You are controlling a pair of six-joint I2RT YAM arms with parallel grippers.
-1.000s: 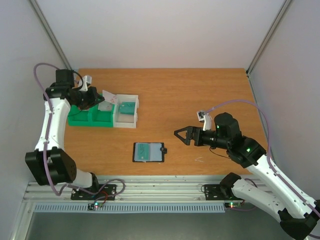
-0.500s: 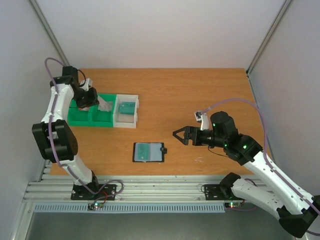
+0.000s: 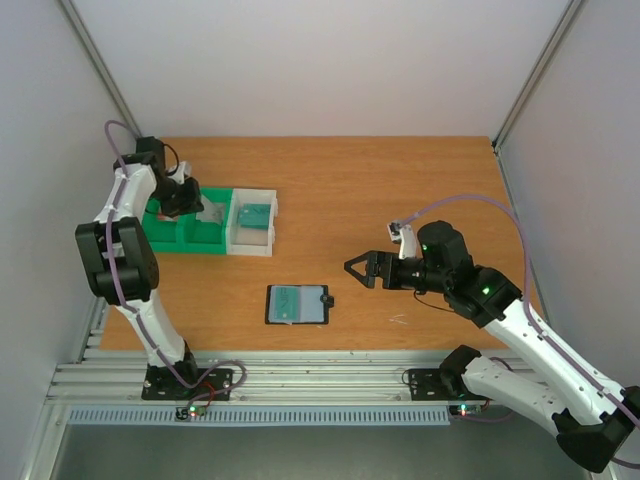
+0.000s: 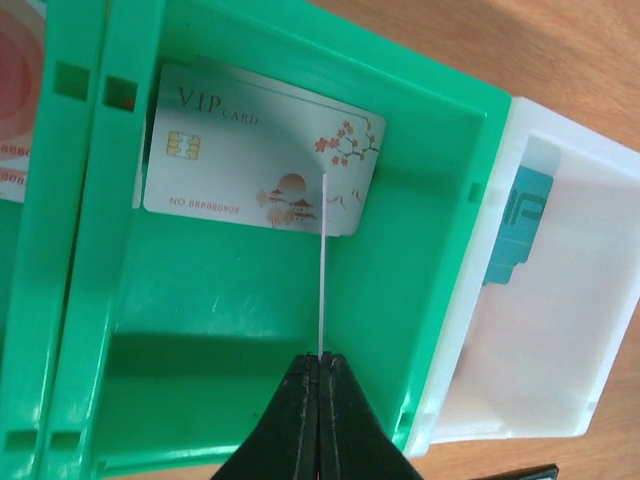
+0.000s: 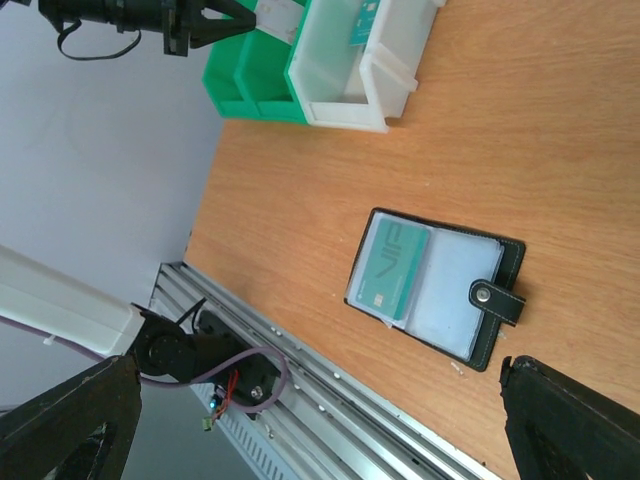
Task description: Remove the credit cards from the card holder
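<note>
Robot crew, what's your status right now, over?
Left fingers shut on a white card, edge-on over green tray. Right fingers open, off the card holder. Teal card in holder's pocket. Nothing blocks it.

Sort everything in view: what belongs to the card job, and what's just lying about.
Job:
- card holder, open, teal card in its pocket
- thin card, edge-on in the shut left gripper
- VIP card in the green tray
- second teal card in the white tray
- right gripper, open

Lying about:
- both trays, serving only as bins
</note>
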